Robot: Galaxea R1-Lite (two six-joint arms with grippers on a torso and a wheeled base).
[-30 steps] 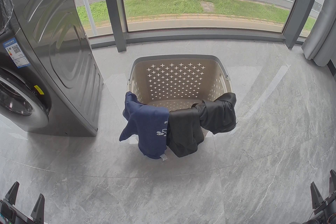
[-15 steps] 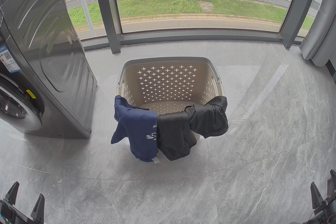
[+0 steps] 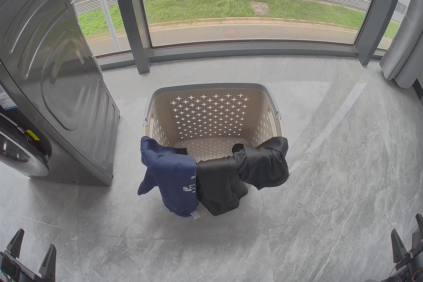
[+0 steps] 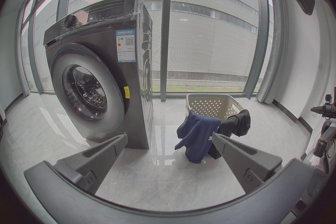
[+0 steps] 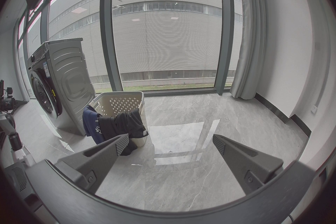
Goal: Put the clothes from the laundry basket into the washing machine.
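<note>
Washing machine [image 3: 57, 76]: dark grey front-loader, far left on the grey tiled floor [image 3: 335, 155], round door facing the robot's side.
Left gripper [image 3: 35, 239]: low at the near left, fingers spread wide, nothing held.
Laundry basket [image 3: 211, 91]: beige, perforated with stars, grey rim; on the floor near the machine's right side, apart from it.
Navy garment [image 3: 169, 177]: draped over the basket's near rim, left end, hanging outside.
Black garment [image 3: 246, 168]: draped over the same rim just right of the navy one, touching it.
Right gripper [image 3: 406, 225]: low at the near right, fingers parted, nothing held.
Grey curtain [image 3: 403, 53]: far right, by the window.
</note>
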